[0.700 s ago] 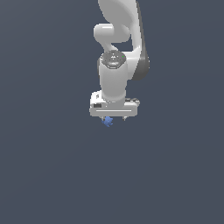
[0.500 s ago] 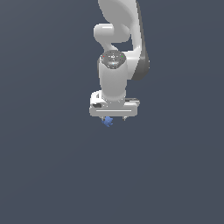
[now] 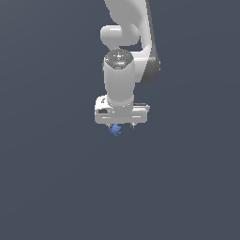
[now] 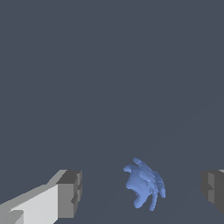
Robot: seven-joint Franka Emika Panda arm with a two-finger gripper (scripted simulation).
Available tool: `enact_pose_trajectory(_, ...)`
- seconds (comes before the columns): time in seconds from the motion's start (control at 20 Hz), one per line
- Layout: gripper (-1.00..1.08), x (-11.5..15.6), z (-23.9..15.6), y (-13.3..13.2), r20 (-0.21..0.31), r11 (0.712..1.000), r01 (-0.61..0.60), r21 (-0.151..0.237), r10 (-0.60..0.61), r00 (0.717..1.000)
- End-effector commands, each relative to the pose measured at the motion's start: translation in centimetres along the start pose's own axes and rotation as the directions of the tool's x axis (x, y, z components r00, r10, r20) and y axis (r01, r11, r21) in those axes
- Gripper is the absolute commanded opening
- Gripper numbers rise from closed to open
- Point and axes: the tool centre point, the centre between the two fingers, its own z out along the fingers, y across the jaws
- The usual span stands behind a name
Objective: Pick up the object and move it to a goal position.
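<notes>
Hanging straight down over a flat slate-grey floor (image 3: 56, 187), the white arm (image 3: 123, 70) points its gripper (image 3: 123, 126) at the ground, and right beneath it sits the object (image 3: 115, 130), a small bright-blue lumpy blob. From the exterior view it peeks out just under the wide white hand body, toward the exterior view's left of centre, with 2 short finger stubs barely showing on either side of it.

Switching to the wrist view, it gets clearer: the object (image 4: 144, 183) lies between the 2 fingers, with one grey pad (image 4: 70, 194) on a white finger well off to 1 side and the other pad (image 4: 213, 190) at the frame's edge on the opposite side. The jaws stand wide apart, with open floor showing between each pad and the blob, so nothing is clamped. The blob sits about as near the edge-of-frame pad as the other, roughly centred in the gap. Its ridged lobes splay out like stubby fingers.

Around it, just the plain dark surface in every direction, and nothing stands between the fingers and the blob. No goal marker shows up in either view. No lettering, logo or label is readable anywhere on the arm; only a dark patterned disc on the top of the wrist joint (image 3: 118, 57), too small to make out.
</notes>
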Motion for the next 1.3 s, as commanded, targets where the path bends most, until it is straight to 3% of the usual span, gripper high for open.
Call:
enact_pose_trajectory(0.0,1.00,-0.1,0.1,0.0,0.001,1.000,-0.005,0.000,0.005,1.000)
enact_pose_trajectory(0.4,1.00,-0.9,1.3,0.3,0.001,0.996,-0.093,-0.002,0.093,0.996)
enact_pose_trajectory(0.7,1.00,-2.2,3.0,0.9,0.000,0.976,-0.217,-0.005,0.217,0.976)
enact_pose_trajectory(0.95,1.00,-3.8,4.9,1.5,-0.003,0.936,-0.353,-0.010,0.353,0.936)
enact_pose_trajectory(1.25,1.00,-5.9,6.9,2.4,-0.009,0.861,-0.509,-0.015,0.509,0.861)
